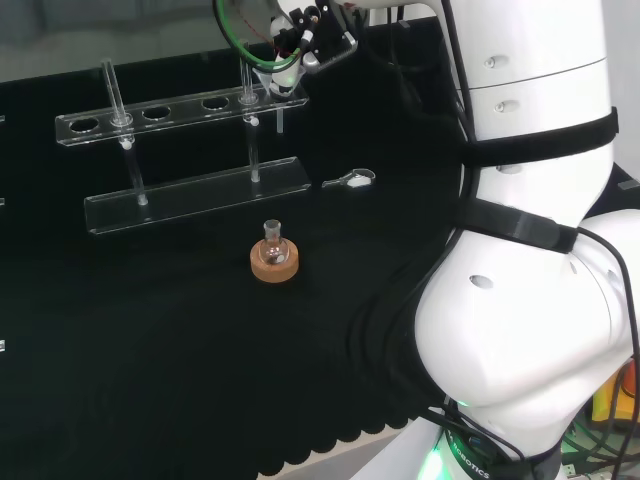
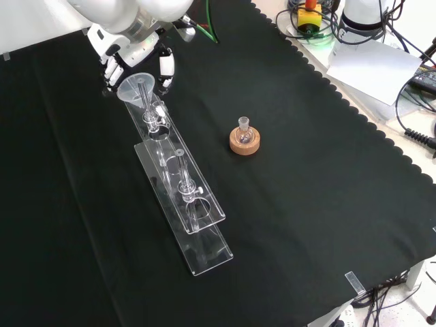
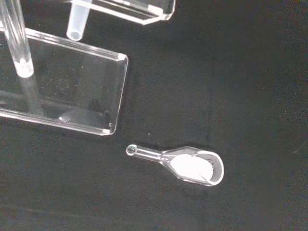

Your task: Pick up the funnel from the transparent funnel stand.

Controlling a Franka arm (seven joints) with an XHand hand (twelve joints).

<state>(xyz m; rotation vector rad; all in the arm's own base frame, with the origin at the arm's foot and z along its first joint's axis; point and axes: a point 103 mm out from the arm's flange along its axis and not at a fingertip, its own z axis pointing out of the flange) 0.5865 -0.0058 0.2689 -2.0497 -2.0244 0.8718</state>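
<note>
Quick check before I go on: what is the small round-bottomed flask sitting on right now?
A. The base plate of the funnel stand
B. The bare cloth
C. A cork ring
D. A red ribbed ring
C: the flask sits on a tan cork ring, out on the black cloth and apart from the clear funnel stand.

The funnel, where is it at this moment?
In the front view the funnel sits at the upper left, at the far end of the transparent stand, with the hand around its rim.
</note>
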